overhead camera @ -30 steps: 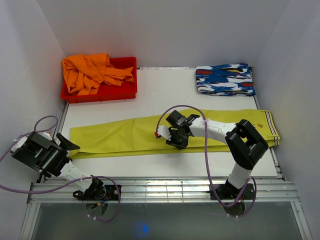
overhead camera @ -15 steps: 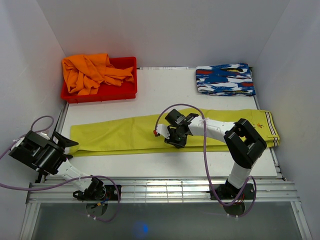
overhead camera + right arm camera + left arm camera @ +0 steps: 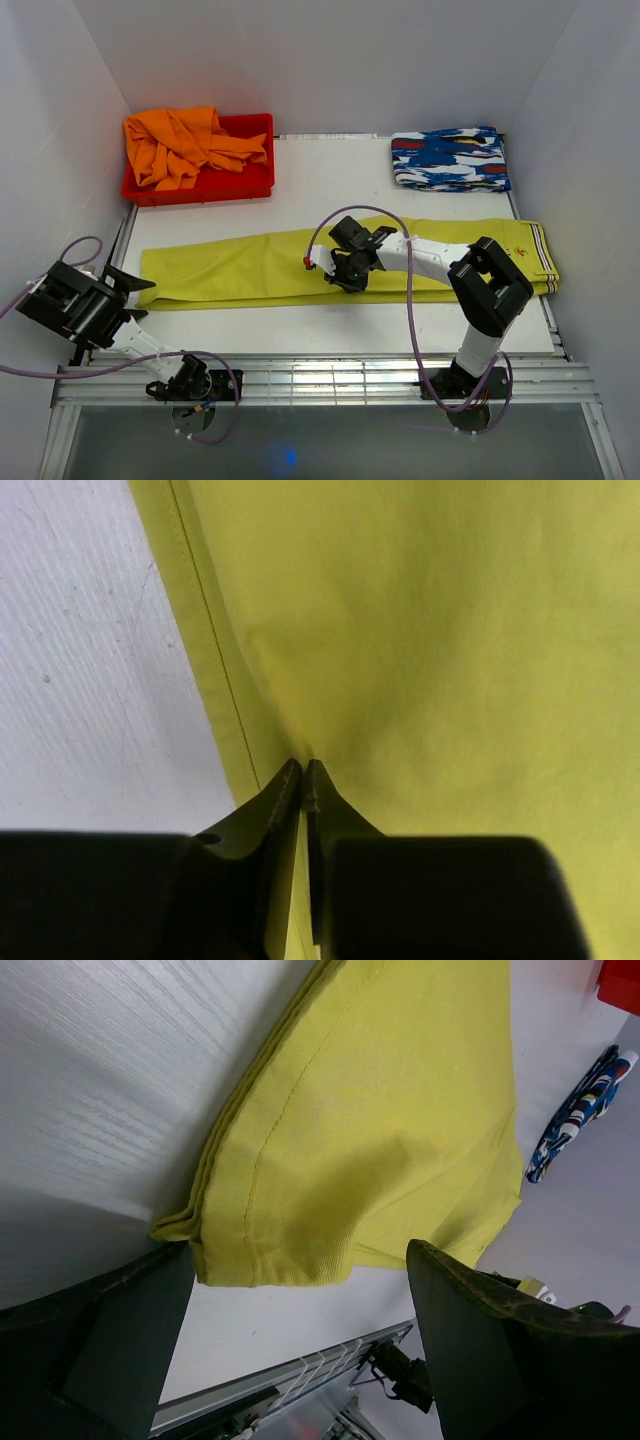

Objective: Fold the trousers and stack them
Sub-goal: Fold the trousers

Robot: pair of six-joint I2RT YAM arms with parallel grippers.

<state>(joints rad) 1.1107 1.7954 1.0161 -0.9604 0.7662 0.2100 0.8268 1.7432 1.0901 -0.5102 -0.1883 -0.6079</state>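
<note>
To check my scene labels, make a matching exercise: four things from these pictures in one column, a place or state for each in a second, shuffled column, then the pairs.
Column one
1. trousers
2. orange garment
3. patterned cloth
4. right gripper

Column two
A. folded, at the far right corner of the table
B. closed on a pinch of yellow-green cloth
C. heaped in the red bin, far left
D. laid out long across the middle of the table

Pairs: 1-D, 2-C, 3-A, 4-B
</note>
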